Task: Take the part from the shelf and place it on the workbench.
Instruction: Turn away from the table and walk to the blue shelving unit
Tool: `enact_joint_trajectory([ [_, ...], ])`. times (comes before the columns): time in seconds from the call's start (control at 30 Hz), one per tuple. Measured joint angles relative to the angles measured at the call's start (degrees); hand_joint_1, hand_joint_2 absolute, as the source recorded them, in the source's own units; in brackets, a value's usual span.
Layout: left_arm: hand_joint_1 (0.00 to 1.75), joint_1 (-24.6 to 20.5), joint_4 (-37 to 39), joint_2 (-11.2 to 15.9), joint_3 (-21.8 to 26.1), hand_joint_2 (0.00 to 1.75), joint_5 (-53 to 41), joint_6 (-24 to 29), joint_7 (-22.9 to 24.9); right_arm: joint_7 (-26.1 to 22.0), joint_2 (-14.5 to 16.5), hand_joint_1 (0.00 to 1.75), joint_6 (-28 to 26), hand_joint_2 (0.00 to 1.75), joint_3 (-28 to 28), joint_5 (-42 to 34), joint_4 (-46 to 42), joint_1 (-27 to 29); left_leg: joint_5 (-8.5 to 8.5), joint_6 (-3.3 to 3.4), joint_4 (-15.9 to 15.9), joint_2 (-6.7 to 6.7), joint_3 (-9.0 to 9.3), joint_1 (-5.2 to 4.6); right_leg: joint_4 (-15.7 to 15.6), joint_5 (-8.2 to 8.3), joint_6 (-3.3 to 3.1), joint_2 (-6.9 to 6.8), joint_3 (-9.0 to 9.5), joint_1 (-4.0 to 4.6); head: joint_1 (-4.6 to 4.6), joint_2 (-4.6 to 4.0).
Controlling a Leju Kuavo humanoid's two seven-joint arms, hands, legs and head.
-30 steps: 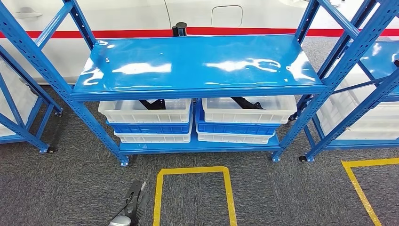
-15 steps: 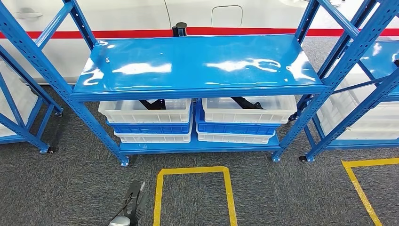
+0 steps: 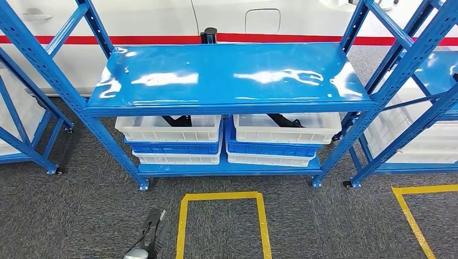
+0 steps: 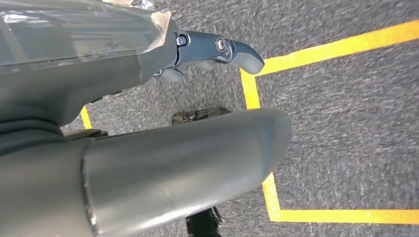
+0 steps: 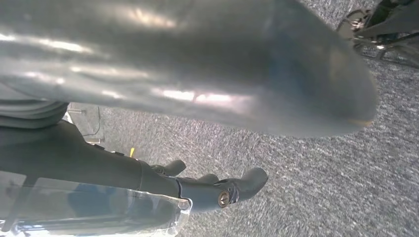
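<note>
Two black parts lie in white bins on the lower level of the blue shelf (image 3: 227, 73): one part (image 3: 175, 120) in the left bin (image 3: 168, 129), the other part (image 3: 285, 120) in the right bin (image 3: 286, 129). Both are half hidden by the shelf's top board. My left hand (image 3: 150, 236) hangs low at the bottom of the head view, well short of the shelf, fingers extended and holding nothing. In the left wrist view the left hand (image 4: 123, 98) hangs over grey carpet. My right hand (image 5: 163, 180) also hangs over the carpet with its fingers apart and nothing in them.
A yellow tape rectangle (image 3: 221, 195) marks the carpet in front of the shelf. More blue racks stand at the left (image 3: 21, 135) and right (image 3: 410, 108). A white vehicle body with a red stripe (image 3: 162, 16) stands behind. Blue bins sit under the white ones.
The whole picture has shifted slightly downward, so the camera moved a little. My left hand shows a bit lower at the frame's bottom edge. Nothing on the shelf has moved.
</note>
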Motion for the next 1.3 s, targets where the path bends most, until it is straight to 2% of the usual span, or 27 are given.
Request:
enact_joint_trajectory([
  [0.03, 0.0, 0.0, 0.2, 0.0, 0.0, 0.0, 0.0, -0.1, 0.0, 0.0, -0.1, 0.0, 0.0, 0.0, 0.0, 0.0, 0.0, 0.1, -0.16, -0.28, 0.1, -0.02, 0.03, 0.21, 1.0, 0.05, 0.54, -0.01, -0.6, -0.32, -0.01, 0.0],
  [0.07, 0.0, 0.1, 0.4, 0.0, 0.0, 0.0, 0.0, -0.2, 0.0, 0.0, -0.1, 0.0, 0.0, 0.0, 0.0, 0.0, 0.0, 0.3, -0.44, -0.75, 0.4, -0.07, 0.06, 0.58, -0.2, 0.98, 1.39, -0.04, -0.09, -0.72, 0.0, 0.0],
  [0.13, 0.0, 0.0, 0.8, 0.1, 0.1, 0.0, 0.0, -0.4, 0.1, 0.0, -0.1, 0.0, 0.0, 0.0, 0.0, 0.1, 0.0, 0.3, -1.44, -2.19, 1.7, -0.14, -0.06, 1.29, -7.2, 3.8, 3.37, -0.3, 3.32, -1.59, 0.14, 0.0],
  [0.17, 0.0, -0.1, 0.9, 0.2, 0.2, 0.0, -0.1, -0.4, 0.1, 0.0, 0.0, 0.0, 0.1, 0.0, 0.0, 0.1, 0.0, 0.3, -2.14, -3.03, 2.7, -0.15, -0.32, 1.5, -10.2, 4.63, 3.73, -0.22, 4.8, -1.87, 0.45, 0.0],
  [0.2, 0.0, -0.2, 1.1, 0.3, 0.4, 0.0, -0.1, -0.5, 0.1, 0.0, 0.0, 0.0, 0.2, 0.0, 0.0, 0.1, 0.0, 0.3, -2.72, -3.69, 3.4, -0.18, -0.59, 1.46, -11.6, 4.78, 3.43, -0.14, 5.53, -2.03, 0.61, 0.0],
  [0.23, 0.0, -0.3, 1.2, 0.5, 0.6, 0.0, -0.1, -0.5, 0.1, 0.0, 0.1, 0.0, 0.2, 0.0, 0.0, 0.1, 0.0, 0.2, -3.13, -4.13, 3.9, -0.2, -0.79, 1.37, -11.5, 4.35, 2.72, 0.05, 5.53, -2.03, 0.63, 0.0],
  [0.3, 0.0, -0.5, 1.5, 0.5, 0.9, 0.0, -0.2, -0.5, 0.1, 0.0, 0.0, 0.0, 0.3, 0.0, 0.0, 0.1, 0.1, 0.2, -3.41, -4.44, 4.0, -0.28, -0.73, 1.54, -10.7, 3.82, 1.05, 0.38, 5.3, -1.88, 0.07, 0.0],
  [0.33, 0.0, -0.6, 1.7, 0.5, 1.0, 0.0, -0.3, -0.6, 0.1, 0.0, 0.0, 0.0, 0.3, 0.0, 0.0, 0.1, 0.1, 0.3, -3.84, -4.48, 4.4, -0.4, -0.78, 1.76, -10.6, 3.62, 0.54, 0.49, 5.34, -1.77, -0.3, 0.0],
  [0.4, 0.0, -0.8, 1.9, 0.6, 1.2, 0.0, -0.4, -0.8, 0.1, 0.0, 0.0, 0.0, 0.2, 0.0, 0.0, 0.1, 0.1, 0.3, -6.3, -4.28, 8.6, -0.91, -2.77, 1.78, -10.5, 3.35, -0.34, 0.66, 5.56, -1.38, -0.77, 0.0],
  [0.47, 0.0, -0.8, 2.2, 0.6, 1.4, 0.0, -0.4, -0.8, 0.1, 0.0, 0.0, 0.0, 0.1, 0.0, 0.0, 0.1, 0.1, 0.3, -9.93, -3.69, 17.0, -1.5, -7.42, 1.29, -10.5, 3.17, -0.97, 0.77, 5.67, -0.78, -1.08, 0.0],
  [0.5, 0.0, -0.8, 2.4, 0.7, 1.5, 0.0, -0.4, -0.8, 0.1, 0.0, 0.0, 0.0, 0.1, 0.0, 0.0, 0.1, 0.1, 0.4, -10.86, -3.3, 20.5, -1.65, -9.66, 1.0, -10.5, 3.06, -1.28, 0.88, 5.74, -0.4, -1.18, 0.0],
  [0.53, 0.0, -0.8, 2.6, 0.7, 1.5, 0.0, -0.4, -0.8, 0.1, 0.0, 0.0, 0.0, 0.1, 0.0, 0.0, 0.1, 0.1, 0.4, -10.69, -2.76, 22.2, -1.72, -11.14, 0.7, -10.5, 2.95, -1.54, 1.03, 5.87, 0.01, -1.23, 0.0],
  [0.57, 0.0, -0.7, 2.7, 0.7, 1.5, 0.0, -0.5, -0.9, 0.1, 0.0, 0.0, 0.0, 0.1, 0.0, 0.0, 0.1, 0.1, 0.4, -9.35, -2.07, 21.7, -1.77, -11.5, 0.33, -10.5, 2.84, -1.77, 1.19, 6.06, 0.4, -1.26, 0.0],
  [0.6, 0.0, -0.8, 2.8, 0.7, 1.5, 0.0, -0.5, -0.9, 0.2, 0.0, 0.0, 0.0, 0.1, 0.0, 0.0, 0.1, 0.1, 0.4, -7.14, -1.2, 19.3, -1.89, -10.84, -0.11, -10.5, 2.72, -1.95, 1.36, 6.32, 0.77, -1.27, 0.0],
  [0.67, 0.0, -0.9, 2.9, 0.9, 1.5, 0.0, -0.7, -1.0, 0.3, -0.1, 0.1, 0.0, 0.1, 0.0, 0.0, 0.2, 0.1, 0.4, -3.01, 0.81, 12.2, -2.26, -8.05, -1.11, -10.6, 2.52, -2.21, 1.62, 6.78, 1.29, -1.19, 0.0],
  [0.73, 0.0, -1.2, 3.0, 1.0, 1.5, 0.0, -0.7, -1.1, 0.5, -0.1, 0.1, 0.0, 0.1, 0.0, 0.0, 0.3, 0.1, 0.3, -1.72, 1.8, 8.2, -2.25, -6.4, -1.85, -10.7, 2.38, -2.17, 1.73, 6.85, 1.51, -1.07, 0.0],
  [0.8, 0.0, -1.3, 3.1, 1.0, 1.6, 0.0, -0.7, -1.3, 0.5, -0.2, 0.1, 0.0, 0.1, 0.0, 0.0, 0.4, 0.1, 0.2, -1.76, 1.64, 7.3, -1.99, -6.03, -2.14, -11.1, 2.34, -1.73, 1.72, 6.88, 1.51, -1.13, 0.0],
  [0.87, 0.0, -1.3, 3.2, 1.0, 1.7, 0.0, -0.7, -1.4, 0.5, -0.2, 0.1, 0.0, 0.1, 0.0, 0.0, 0.4, 0.1, 0.2, -1.26, 1.4, 6.1, -1.83, -5.2, -1.89, -10.3, 1.88, -1.34, 1.34, 6.55, 1.5, -1.24, 0.0],
  [0.93, 0.0, -1.4, 3.4, 1.1, 1.8, 0.0, -0.7, -1.5, 0.4, -0.2, 0.1, 0.0, 0.1, 0.0, 0.0, 0.6, 0.1, 0.2, -0.91, 1.37, 5.1, -1.64, -4.44, -1.52, -5.6, -0.05, -1.39, 0.95, 4.15, 1.49, -1.1, 0.0],
  [1.0, 0.0, -1.5, 3.6, 1.1, 1.9, 0.0, -0.8, -1.6, 0.4, -0.2, 0.0, 0.0, 0.2, 0.0, 0.0, 0.7, 0.1, 0.2, -1.09, 1.47, 5.0, -1.54, -4.25, -1.46, 1.6, -2.41, -1.34, 0.89, 0.07, 1.32, -0.91, 0.0],
  [1.03, 0.0, -1.4, 3.8, 1.1, 1.9, 0.0, -0.8, -1.6, 0.4, -0.2, -0.1, 0.0, 0.3, 0.0, 0.0, 0.8, 0.1, 0.2, -1.23, 1.38, 5.0, -1.52, -4.14, -1.43, 3.7, -2.7, -1.02, 0.87, -1.33, 1.18, -0.87, 0.0],
  [1.07, 0.0, -1.4, 3.9, 1.1, 1.9, 0.0, -0.8, -1.6, 0.4, -0.2, -0.1, 0.0, 0.4, 0.0, 0.0, 0.8, 0.1, 0.3, -1.41, 1.27, 5.1, -1.52, -3.98, -1.37, 3.8, -2.16, -0.5, 0.83, -1.75, 1.01, -0.83, 0.0],
  [1.1, 0.0, -1.3, 4.0, 1.1, 1.9, 0.0, -0.8, -1.7, 0.4, -0.2, -0.2, 0.0, 0.6, 0.0, 0.0, 0.8, 0.1, 0.3, -1.63, 1.09, 5.1, -1.54, -3.71, -1.29, 1.3, -0.67, 0.18, 0.73, -0.81, 0.82, -0.78, 0.0],
  [1.13, 0.0, -1.3, 4.0, 1.1, 1.9, 0.0, -0.8, -1.7, 0.3, -0.3, -0.3, 0.0, 0.7, 0.0, 0.0, 0.8, 0.1, 0.4, -1.91, 0.84, 5.2, -1.55, -3.41, -1.21, -2.7, 1.25, 0.87, 0.48, 1.0, 0.62, -0.75, 0.0],
  [1.17, 0.0, -1.3, 4.1, 1.1, 2.0, 0.0, -0.9, -1.7, 0.3, -0.4, -0.3, 0.0, 0.8, 0.0, 0.0, 0.8, 0.1, 0.4, -2.28, 0.5, 5.3, -1.56, -3.17, -1.31, -6.6, 2.83, 1.25, 0.16, 2.88, 0.53, -0.68, 0.0],
  [1.23, 0.0, -1.3, 4.1, 1.1, 2.3, 0.0, -0.9, -1.6, 0.2, -0.7, -0.4, 0.0, 0.8, 0.0, 0.0, 0.7, 0.1, 0.3, -2.96, -0.1, 5.6, -1.54, -2.95, -1.55, -11.2, 4.36, 0.98, -0.09, 5.27, 0.49, -0.59, 0.0],
  [1.3, 0.0, -1.3, 4.2, 1.1, 2.4, 0.0, -0.9, -1.6, 0.2, -0.8, -0.4, 0.0, 0.9, 0.0, 0.0, 0.6, 0.1, 0.3, -3.24, -0.44, 5.6, -1.49, -2.81, -1.65, -11.7, 4.26, -0.05, 0.13, 5.62, 0.65, -0.69, 0.0],
])
